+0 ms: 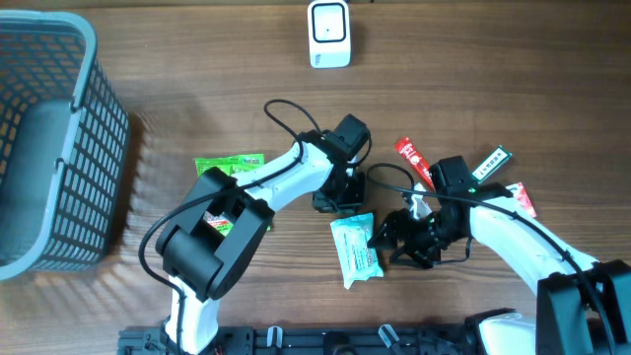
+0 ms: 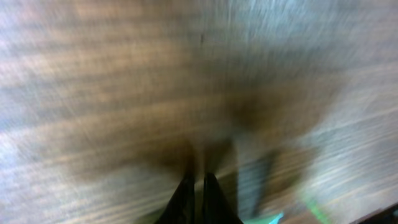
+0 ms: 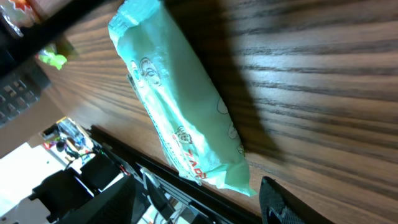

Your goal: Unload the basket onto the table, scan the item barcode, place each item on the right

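Note:
The item, a mint-green packet [image 1: 355, 249], lies flat on the wooden table near the front middle. In the right wrist view the packet [image 3: 180, 118] runs diagonally, and its lower end sits between the fingers of my right gripper [image 3: 199, 211]. That gripper is open, with its jaws wide apart and clear of the packet. From overhead, my right gripper [image 1: 386, 235] is at the packet's right edge. My left gripper [image 1: 333, 200] hovers just above the packet's far end. It is shut and empty, and the blurred left wrist view shows its fingertips [image 2: 199, 193] pressed together. A white scanner [image 1: 328, 35] stands at the back.
A grey mesh basket [image 1: 59, 148] fills the left side. A green packet [image 1: 229, 165] lies under the left arm. A red stick packet [image 1: 414, 161], a dark packet [image 1: 490, 163] and another red packet [image 1: 523, 200] lie at the right, beside the right arm.

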Controlling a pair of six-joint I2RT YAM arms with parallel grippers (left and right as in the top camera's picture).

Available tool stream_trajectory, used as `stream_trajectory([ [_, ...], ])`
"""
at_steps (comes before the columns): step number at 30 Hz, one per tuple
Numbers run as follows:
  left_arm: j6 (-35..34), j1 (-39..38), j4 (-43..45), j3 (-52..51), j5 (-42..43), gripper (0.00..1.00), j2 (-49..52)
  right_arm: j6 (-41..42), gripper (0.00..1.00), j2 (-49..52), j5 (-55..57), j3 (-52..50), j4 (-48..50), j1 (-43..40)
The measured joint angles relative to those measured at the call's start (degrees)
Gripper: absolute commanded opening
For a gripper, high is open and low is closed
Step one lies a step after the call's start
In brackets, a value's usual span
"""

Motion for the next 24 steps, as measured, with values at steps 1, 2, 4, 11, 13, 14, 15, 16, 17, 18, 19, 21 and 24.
stream_trajectory([
  [1,-0.11,0.35,1.03,0.0,-0.37,0.04,0.0,-0.37,0.62,0.0,-0.04,-0.04,-0.57,0.5],
  [2,-0.24,0.81,1.64,0.0,-0.7,0.04,0.0,-0.72,0.62,0.0,-0.04,-0.07,-1.18,1.2],
  [4,-0.44,1.49,2.21,0.0,-0.94,0.04,0.0,-0.33,0.61,0.0,-0.26,-0.09,-2.47,2.91],
  [11,-0.09,4.17,-0.44,0.2,-1.11,0.06,-0.04,1.64,0.23,0.0,-1.42,-0.09,-2.91,13.05],
  [13,0.04,5.09,-1.36,0.24,-1.11,0.06,-0.09,1.97,0.04,0.0,1.49,-0.09,-1.7,14.36],
  [14,0.04,5.49,-1.51,0.24,-1.07,0.06,-0.11,2.16,0.04,0.0,4.0,-0.09,-1.07,15.17],
  [15,0.04,5.7,-1.57,0.26,-1.09,0.06,-0.11,2.62,0.04,0.0,6.73,-0.13,-0.66,15.87],
  [16,0.04,5.77,-1.55,0.26,-1.09,0.07,-0.11,2.29,0.04,0.0,9.77,-0.17,-0.04,16.72],
  [17,0.04,5.75,-1.53,0.26,-1.11,0.07,-0.11,1.4,0.04,0.0,12.22,-0.2,0.87,17.94],
  [18,0.04,5.75,-1.46,0.26,-1.09,0.07,-0.11,0.55,0.04,0.0,13.68,-0.2,1.7,19.1],
  [19,0.04,5.73,-1.44,0.28,-1.09,0.07,-0.11,-0.09,0.04,0.0,14.78,-0.2,2.38,20.57],
  [21,0.04,5.73,-1.42,0.28,-1.09,0.09,-0.13,-0.92,0.04,0.0,17.05,-0.22,4.68,24.55],
  [24,0.04,5.7,-1.27,0.28,-0.98,0.13,-0.15,0.39,0.04,0.0,22.1,-0.22,7.34,28.09],
])
